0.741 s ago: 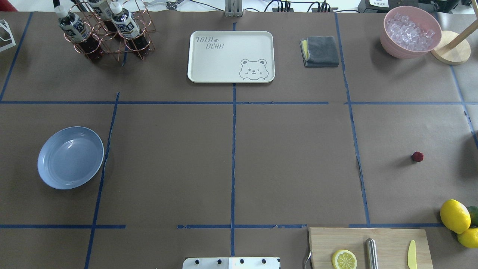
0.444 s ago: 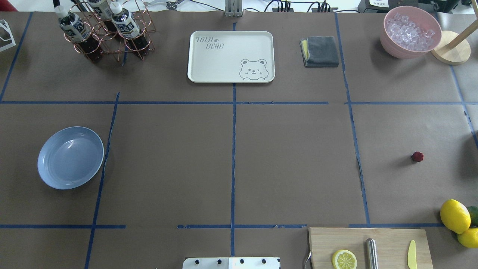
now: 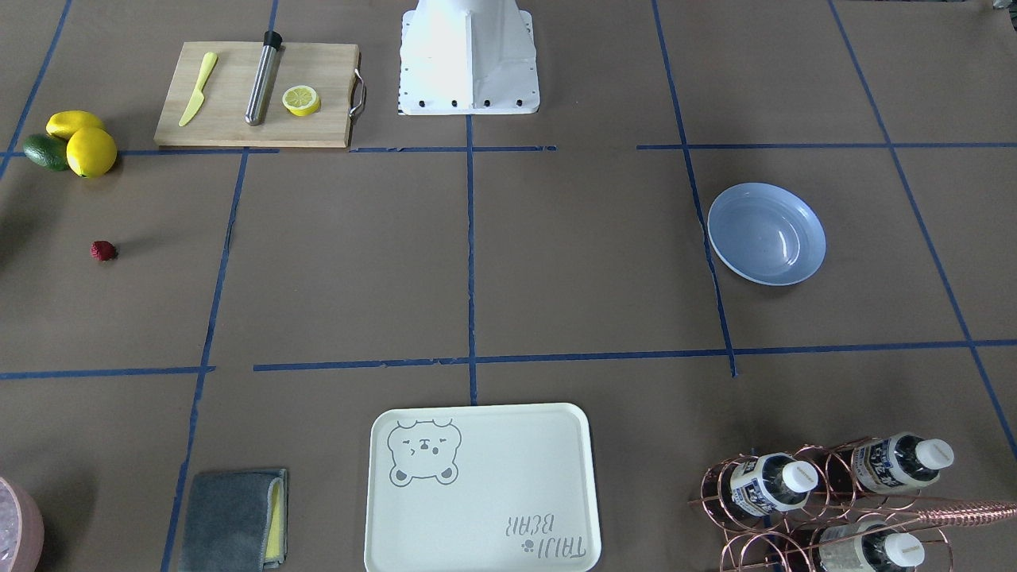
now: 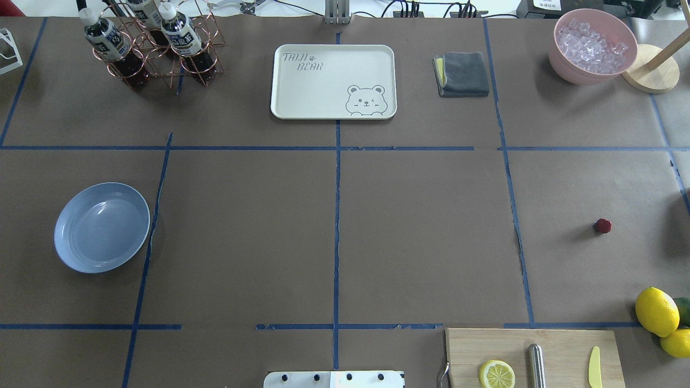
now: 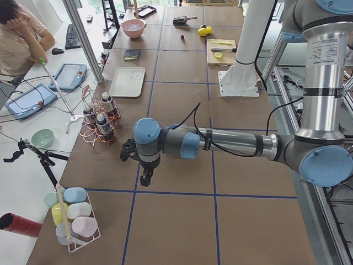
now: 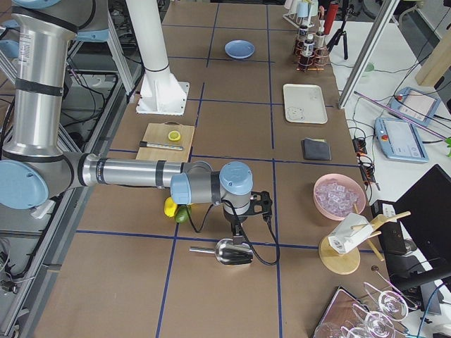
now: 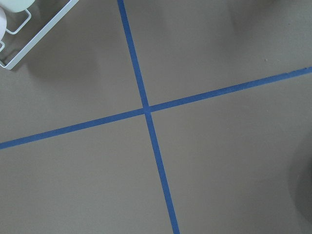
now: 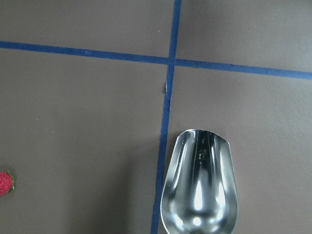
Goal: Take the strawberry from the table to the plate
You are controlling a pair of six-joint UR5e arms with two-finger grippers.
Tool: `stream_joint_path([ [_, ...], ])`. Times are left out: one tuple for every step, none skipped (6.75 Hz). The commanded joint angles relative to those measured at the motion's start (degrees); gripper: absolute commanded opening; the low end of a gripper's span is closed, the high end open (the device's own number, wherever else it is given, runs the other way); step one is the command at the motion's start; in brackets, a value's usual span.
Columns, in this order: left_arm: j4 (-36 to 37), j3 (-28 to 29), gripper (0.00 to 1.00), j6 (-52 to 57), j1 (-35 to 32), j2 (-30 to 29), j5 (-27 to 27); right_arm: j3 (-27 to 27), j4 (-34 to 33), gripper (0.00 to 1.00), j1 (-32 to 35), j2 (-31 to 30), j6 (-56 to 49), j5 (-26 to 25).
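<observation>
1. dark red and tiny, the strawberry [image 4: 602,226] sits alone on the brown paper table [image 4: 420,231], out on the robot's right side, nothing touching it.
2. over on the robot's left side lies the light blue plate [image 4: 101,227], bare inside, well apart from the berry with the whole middle of the grid between them.
3. near the berry, toward the robot's edge: two lemons [image 4: 656,311] huddled with a green avocado [image 4: 683,310], and a wooden cutting board [image 4: 560,345] carrying a lemon half [image 4: 496,374], a metal rod [image 4: 536,365] and a yellow knife [image 4: 594,366].
4. right gripper [image 6: 239,231] hangs off the near arm in the right-side view, pointing down over a shiny metal scoop [image 6: 229,252]. it's small and dark there, so i cannot tell whether the claw is spread or closed.
5. its wrist camera looks straight down: scoop bowl at bottom centre, blue tape [image 8: 168,97] crossing above it, and the strawberry just peeking in at the lower left edge.
6. left gripper [image 5: 145,178] hangs off the near arm in the left-side view, above bare paper, near a copper bottle rack [image 5: 99,124]. again, cannot tell if the claw is spread or closed.
7. its wrist camera catches a tape cross and the corner of a white wire rack [image 7: 41,35].
8. far side of the table: cream bear tray [image 4: 333,81], folded grey cloth [image 4: 463,74], pink bowl of ice [image 4: 593,46].
</observation>
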Motion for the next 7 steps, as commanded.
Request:
stream_joint_path([
  [-0.9, -2.2, 1.0, 0.2, 0.4, -0.4, -0.9, 1.1, 0.5, 1.0, -1.2, 5.2, 0.6, -0.2],
  [-3.2, -2.9, 1.0, 0.2, 1.9, -0.5, -1.2, 2.4, 0.5, 1.0, -1.1, 6.9, 0.6, -0.4],
  [-9.9, -2.3, 1.0, -0.1, 2.6, -0.7, -1.2, 4.1, 0.5, 1.0, -1.1, 7.0, 1.3, 0.0],
  [-21.3, -1.9, 1.0, -0.8, 2.8, -1.6, -0.7, 6.2, 0.5, 1.0, -1.1, 6.1, 1.3, 0.0],
  [-28.5, -1.3, 1.0, -0.6, 2.8, -2.4, -0.8, 6.3, 0.5, 1.0, -1.1, 6.1, 0.9, -0.1],
  [-34.2, 0.5, 1.0, -0.7, 3.0, -2.8, -1.2, 6.3, 0.5, 1.0, -1.1, 6.5, 1.2, 0.0],
  [-37.0, 1.6, 1.0, -5.0, 3.3, -2.7, -1.2, 6.3, 0.5, 1.0, -1.1, 6.7, 1.1, 0.0],
])
